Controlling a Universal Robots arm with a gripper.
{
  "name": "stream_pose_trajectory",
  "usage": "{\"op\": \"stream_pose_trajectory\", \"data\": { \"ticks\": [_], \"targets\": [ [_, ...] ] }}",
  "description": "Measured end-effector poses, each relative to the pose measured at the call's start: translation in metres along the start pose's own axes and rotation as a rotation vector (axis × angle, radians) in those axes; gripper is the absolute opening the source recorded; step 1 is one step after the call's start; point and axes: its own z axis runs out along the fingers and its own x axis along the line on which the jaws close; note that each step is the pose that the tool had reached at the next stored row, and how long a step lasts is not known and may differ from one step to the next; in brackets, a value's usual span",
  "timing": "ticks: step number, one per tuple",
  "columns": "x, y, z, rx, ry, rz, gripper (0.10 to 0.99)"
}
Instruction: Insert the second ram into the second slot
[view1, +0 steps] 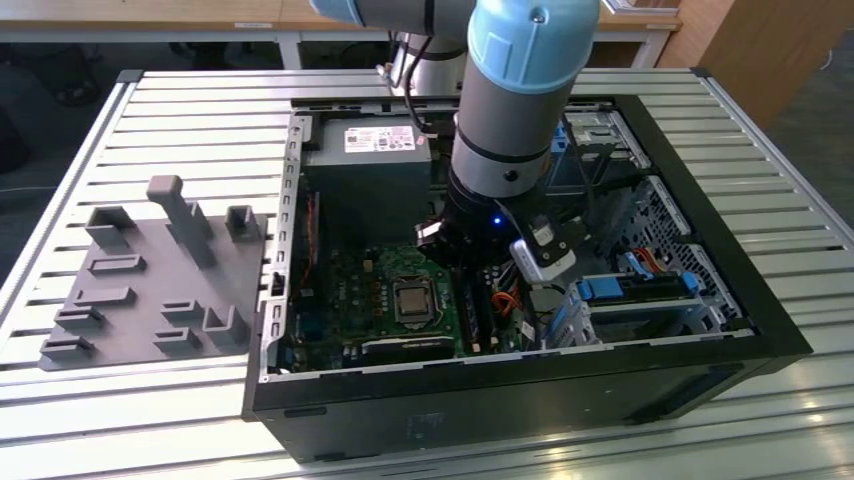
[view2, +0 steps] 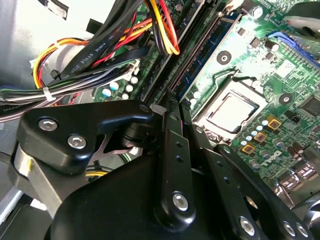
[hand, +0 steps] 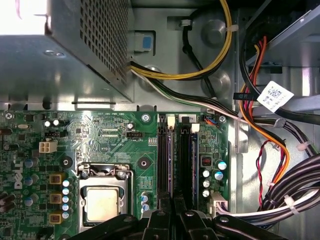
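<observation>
The second ram is seen in the second wrist view as a thin blue stick, set on its edge in a long black slot on the green board. The pincer hangs right above the near end of that slot. It is clenched.

The stick is judged to be light, stiff and easy to break. It is best held by its bare top edge or short ends, and pushed straight down, never bent.

A square metal chip holder lies just beside the slots. Bundled wires are seen near the pincer. In the exterior view the open computer case sits in the middle on the slatted tabletop, with a grey tray at the left of the frame
</observation>
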Motion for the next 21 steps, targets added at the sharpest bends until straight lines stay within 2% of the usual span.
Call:
{"op": "stream_pose_trajectory", "data": {
  "ticks": [21],
  "targets": [
    [-0.0010,-0.0001,0.0036,0.001,-0.0001,0.001,0.149]
  ]
}}
